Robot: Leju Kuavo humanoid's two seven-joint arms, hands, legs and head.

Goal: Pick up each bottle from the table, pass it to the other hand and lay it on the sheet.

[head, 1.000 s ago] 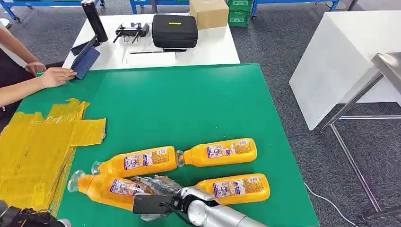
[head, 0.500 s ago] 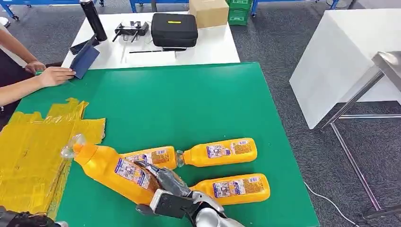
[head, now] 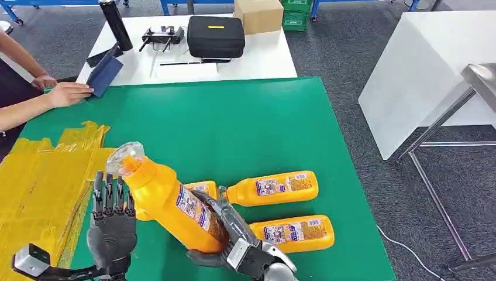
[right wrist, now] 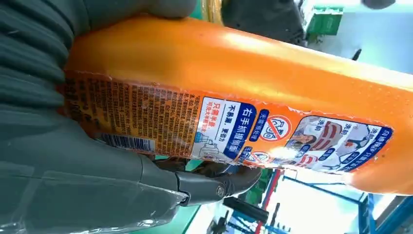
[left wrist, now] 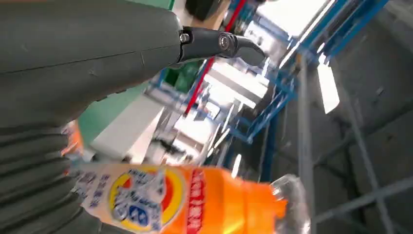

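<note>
While your right hand (head: 234, 243) grips it above the green table (head: 234, 126), the lifted bottle (head: 169, 199) tilts cap-up: glossy orange plastic, clear cap, printed label. Three more bottles lie behind it. Your left hand (head: 111, 225) hovers beside it, fingers spread, holding nothing. The crinkled yellow sheet (head: 41, 187) lies left.

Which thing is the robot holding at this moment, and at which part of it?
The right robot hand grips an orange bottle around its lower body, near the base, cap end tilted up. The left robot hand is open beside it, holding nothing.
</note>
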